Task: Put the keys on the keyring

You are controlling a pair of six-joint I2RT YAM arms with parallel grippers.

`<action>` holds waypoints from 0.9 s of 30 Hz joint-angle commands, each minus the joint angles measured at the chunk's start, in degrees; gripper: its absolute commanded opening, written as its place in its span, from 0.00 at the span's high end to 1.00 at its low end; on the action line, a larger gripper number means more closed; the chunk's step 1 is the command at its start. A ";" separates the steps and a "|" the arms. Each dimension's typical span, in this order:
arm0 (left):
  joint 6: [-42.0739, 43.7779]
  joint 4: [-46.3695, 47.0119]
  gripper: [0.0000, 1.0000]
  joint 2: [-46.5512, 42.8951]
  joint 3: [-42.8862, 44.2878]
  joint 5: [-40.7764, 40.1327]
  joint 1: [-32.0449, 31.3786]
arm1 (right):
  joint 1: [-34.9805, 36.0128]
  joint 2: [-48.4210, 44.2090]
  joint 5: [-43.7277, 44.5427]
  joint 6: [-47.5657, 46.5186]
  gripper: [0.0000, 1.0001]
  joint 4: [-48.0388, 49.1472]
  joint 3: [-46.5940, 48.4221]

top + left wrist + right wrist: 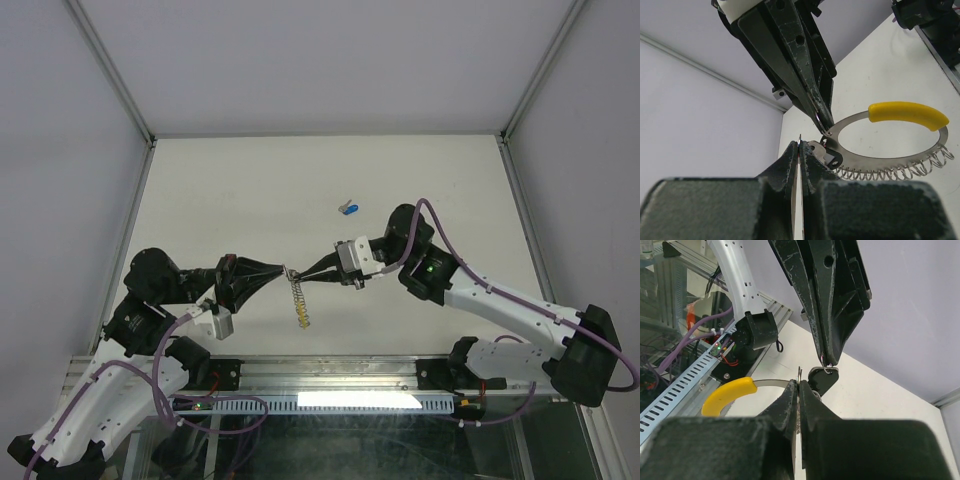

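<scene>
The keyring [299,300], a silver band [880,161] with a coil spring and a yellow segment [907,114], hangs between both grippers above the table's near middle. My left gripper [284,270] is shut; in its wrist view a thin metal edge pokes out between the shut jaws [800,145], beside the ring's black clasp [834,159]. I cannot tell whether that edge is a key. My right gripper [303,276] is shut on the band's end [800,382], next to the black clasp. A blue-headed key [348,209] lies alone on the table, farther back.
White walls and metal frame posts [112,75] enclose the white table [230,190]. An aluminium rail [350,372] and a slotted cable tray [675,395] run along the near edge by the arm bases.
</scene>
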 commanded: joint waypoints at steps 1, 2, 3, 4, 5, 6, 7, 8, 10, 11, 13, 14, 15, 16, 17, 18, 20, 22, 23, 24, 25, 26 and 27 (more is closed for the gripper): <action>1.96 0.62 1.00 -0.28 1.98 3.18 -0.51 | -0.04 0.16 0.36 3.42 1.00 3.39 3.48; 1.97 0.59 1.00 -0.28 1.98 3.40 -0.55 | -0.01 0.25 0.50 3.65 1.00 2.98 3.72; 2.00 0.59 1.00 -0.28 1.95 3.48 -0.57 | 0.01 0.34 0.64 3.84 1.00 2.96 3.89; 2.13 0.54 1.00 -0.32 1.84 3.57 -0.59 | 0.01 0.43 0.65 4.15 1.00 3.15 4.03; 2.28 0.52 1.00 -0.36 1.82 3.54 -0.57 | 0.01 0.58 0.59 4.58 1.00 3.51 4.11; 2.32 0.54 1.00 -0.37 1.66 3.59 -0.65 | 0.01 0.73 0.63 4.98 1.00 3.89 4.24; 2.40 0.46 1.00 -0.37 1.63 3.55 -0.67 | 0.01 0.83 0.61 5.43 1.00 4.36 4.27; 2.37 0.49 1.00 -0.41 1.62 3.59 -0.64 | 0.03 0.87 0.59 5.90 1.00 4.86 4.35; 2.48 0.30 1.00 -0.45 1.62 3.47 -0.64 | 0.01 0.83 0.72 6.33 1.00 5.14 4.39; 2.58 0.16 1.00 -0.45 1.61 3.46 -0.66 | 0.01 0.87 0.74 6.64 1.00 5.23 4.38; 2.53 0.15 1.00 -0.45 1.68 3.59 -0.67 | -0.01 0.88 0.76 7.23 1.00 5.48 4.35; 2.51 0.13 1.00 -0.45 1.72 3.60 -0.64 | 0.01 0.88 0.83 7.65 1.00 5.69 4.22; 2.59 0.17 1.00 -0.45 1.73 3.67 -0.68 | 0.01 0.91 0.86 8.18 1.00 5.95 4.11; 2.65 0.11 1.00 -0.45 1.72 3.63 -0.68 | -0.07 1.04 1.03 8.74 1.00 6.27 4.03; 2.68 0.16 1.00 -0.38 1.66 3.67 -0.67 | -0.09 1.12 1.12 9.27 1.00 6.60 3.95; 2.69 0.12 1.00 -0.43 1.67 3.63 -0.67 | -0.08 1.16 1.28 9.75 1.00 7.00 3.87; 2.69 0.19 1.00 -0.53 1.61 3.68 -0.72 | -0.08 1.36 1.59 10.57 1.00 7.70 3.75; 2.60 0.17 1.00 -0.71 1.48 3.61 -0.74 | -0.20 1.49 1.83 10.99 1.00 8.12 3.71; 2.53 0.19 1.00 -0.72 1.57 3.63 -0.77 | -0.18 1.57 1.96 11.11 1.00 8.18 3.78; 2.49 0.19 1.00 -0.72 1.69 3.66 -0.71 | -0.17 1.65 2.07 11.19 1.00 8.15 3.83; 2.51 0.11 1.00 -0.72 1.67 3.73 -0.74 | -0.17 1.71 2.11 11.20 1.00 8.15 3.83; 2.51 0.11 1.00 -0.71 1.74 3.71 -0.77 | -0.21 1.80 2.35 11.28 1.00 8.08 3.81; 2.50 0.17 1.00 -0.60 1.72 3.72 -0.76 | -0.17 1.89 2.53 11.33 1.00 8.02 3.78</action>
